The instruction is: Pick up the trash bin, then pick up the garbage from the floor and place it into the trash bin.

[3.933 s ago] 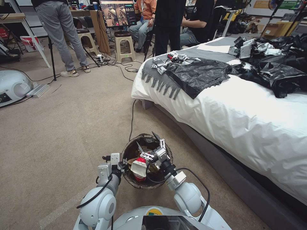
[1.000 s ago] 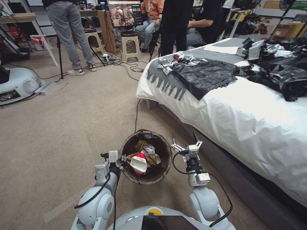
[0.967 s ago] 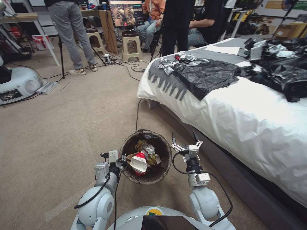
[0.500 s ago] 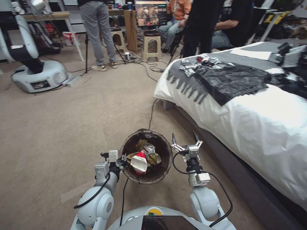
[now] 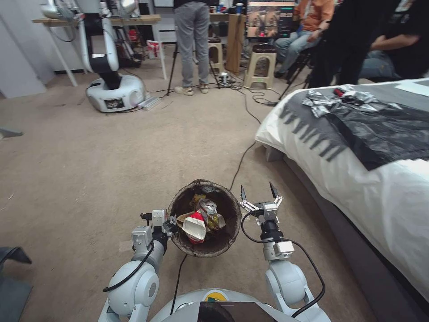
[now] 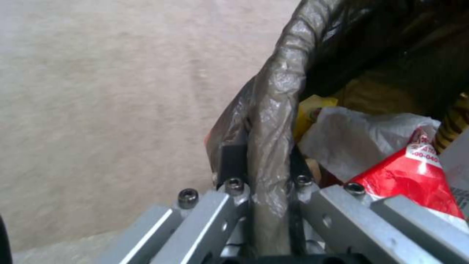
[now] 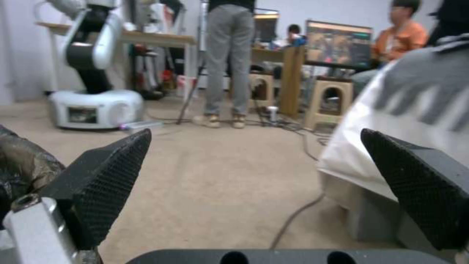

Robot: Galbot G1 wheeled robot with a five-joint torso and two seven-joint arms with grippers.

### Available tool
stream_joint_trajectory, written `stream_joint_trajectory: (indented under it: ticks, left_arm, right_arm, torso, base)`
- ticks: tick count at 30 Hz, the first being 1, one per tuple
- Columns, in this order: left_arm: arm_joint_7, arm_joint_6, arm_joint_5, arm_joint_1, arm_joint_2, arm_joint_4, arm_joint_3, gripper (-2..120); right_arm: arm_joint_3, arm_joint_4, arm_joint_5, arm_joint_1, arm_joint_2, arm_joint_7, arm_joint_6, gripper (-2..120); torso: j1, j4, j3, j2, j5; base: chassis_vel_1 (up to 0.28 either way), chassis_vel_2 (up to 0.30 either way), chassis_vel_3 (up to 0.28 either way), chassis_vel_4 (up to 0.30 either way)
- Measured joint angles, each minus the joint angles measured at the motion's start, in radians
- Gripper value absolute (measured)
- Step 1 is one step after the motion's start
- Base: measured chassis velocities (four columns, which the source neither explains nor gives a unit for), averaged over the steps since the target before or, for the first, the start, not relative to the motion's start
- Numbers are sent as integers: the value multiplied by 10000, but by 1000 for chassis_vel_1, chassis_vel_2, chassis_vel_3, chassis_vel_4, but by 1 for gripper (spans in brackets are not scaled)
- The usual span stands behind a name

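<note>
Currently the bin (image 5: 204, 250) is held off the carpet (image 5: 89, 179) in front of the robot, with wrappers (image 5: 196, 226) inside it. Its bag-lined rim (image 6: 273, 110) is clamped between the fingers (image 6: 232, 161) of the left gripper (image 5: 169, 225), whose arm is extended forward on the bin's left side. The right gripper (image 5: 259, 197) is raised just beside the bin's right side, pointing forward, its fingers (image 7: 105, 176) spread wide and empty. A bed (image 5: 380, 188) stands to the right.
</note>
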Motion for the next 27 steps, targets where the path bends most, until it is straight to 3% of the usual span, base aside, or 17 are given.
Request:
stream_joint_trajectory:
  ticks: [27]
  left_arm:
    - [38, -373, 99, -7, -22, 74, 1, 0]
  right_arm:
    - [23, 4, 4, 24, 41, -99, 35, 100]
  torso:
    - [0, 2, 0, 0, 0]
  base:
    - [127, 124, 128, 122]
